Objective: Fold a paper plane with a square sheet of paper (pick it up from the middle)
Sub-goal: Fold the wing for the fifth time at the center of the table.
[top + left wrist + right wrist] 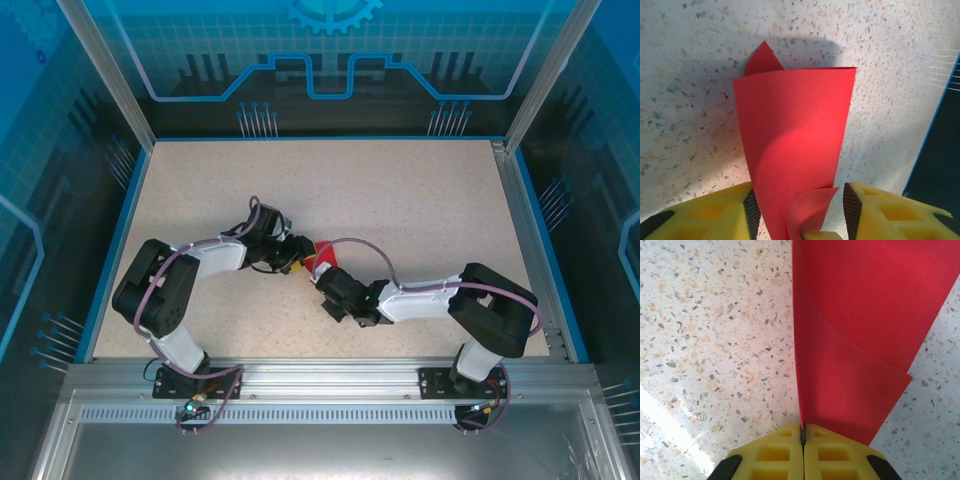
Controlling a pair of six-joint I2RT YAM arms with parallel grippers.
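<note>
top view: the red square sheet of paper [322,252] sits mid surface [420,200], mostly hidden where the two arms meet. left wrist: left jaws stand apart, the sheet curling loose between the yellow fingers [715,215]. right wrist: right jaws are pinched tight on the sheet's edge.
</note>
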